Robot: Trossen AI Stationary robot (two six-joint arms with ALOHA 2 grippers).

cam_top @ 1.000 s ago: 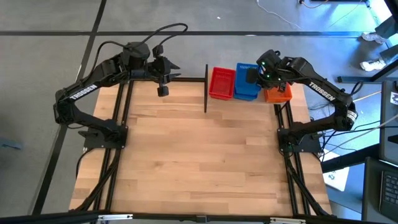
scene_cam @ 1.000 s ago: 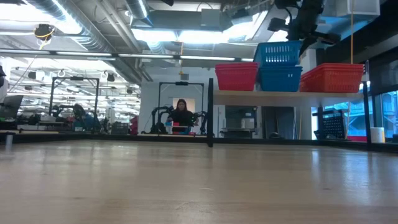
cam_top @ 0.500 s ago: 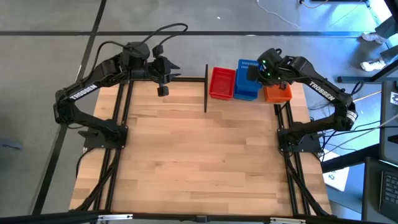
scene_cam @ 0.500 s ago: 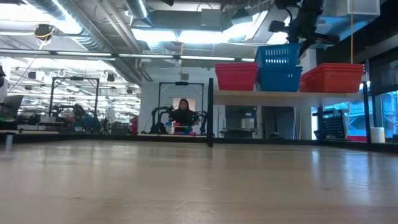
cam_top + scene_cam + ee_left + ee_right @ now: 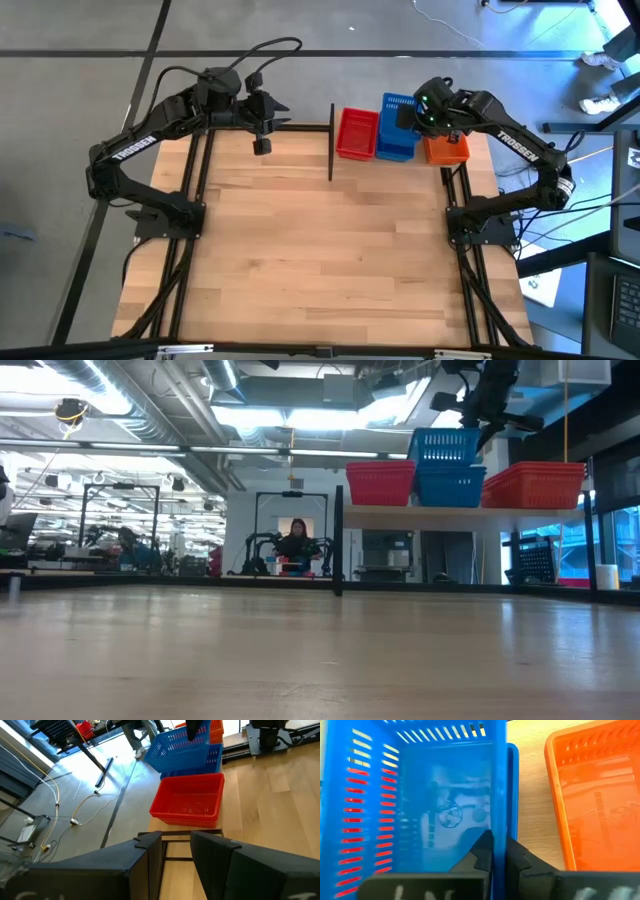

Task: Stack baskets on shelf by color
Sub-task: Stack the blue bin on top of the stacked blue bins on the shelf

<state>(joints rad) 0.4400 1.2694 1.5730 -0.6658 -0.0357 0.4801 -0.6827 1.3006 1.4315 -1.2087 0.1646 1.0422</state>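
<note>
On the shelf [image 5: 470,511], red baskets [image 5: 356,134], blue baskets [image 5: 397,140] and orange baskets [image 5: 446,150] sat side by side. Much of the orange was hidden by the right gripper [image 5: 495,854], which pinched the top blue basket's wall [image 5: 499,795]. Away beside the shelf, the left gripper [image 5: 176,851] hung spread over the table [image 5: 320,250]. Far behind, a person [image 5: 296,540] looked tiny.

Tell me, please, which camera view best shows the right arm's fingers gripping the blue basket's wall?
The right wrist view: the fingers pinch the upper blue basket wall close up. The high view shows that basket partly under the arm, the low view only from the side, and the left wrist view from afar.
</note>
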